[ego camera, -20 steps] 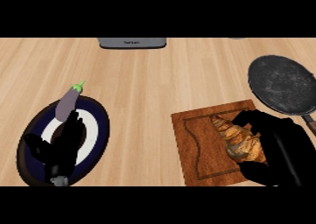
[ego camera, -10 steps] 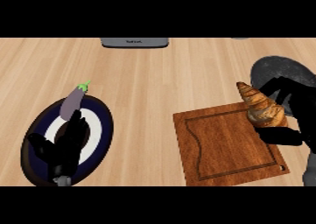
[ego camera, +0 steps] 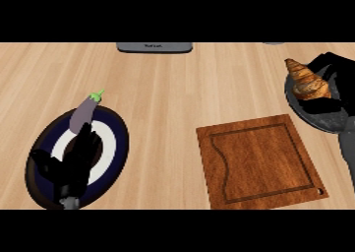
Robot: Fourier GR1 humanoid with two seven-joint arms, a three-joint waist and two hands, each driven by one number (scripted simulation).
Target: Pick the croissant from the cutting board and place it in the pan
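The worktop (ego camera: 180, 88) is wide, the cutting board (ego camera: 260, 165) bare. The croissant (ego camera: 308, 81) is gripped by the right hand (ego camera: 338, 81) over the pan (ego camera: 318, 115). Let go near the rim, it could be tipped out. The left hand (ego camera: 74, 165) is rested, fingers relaxed.

The robot's left hand (ego camera: 70, 165), lower left of the frame, is matte black with slender fingers above a grey wrist stub; its right hand (ego camera: 338, 81), upper right, is equally black, trailing a grey forearm (ego camera: 351, 162).
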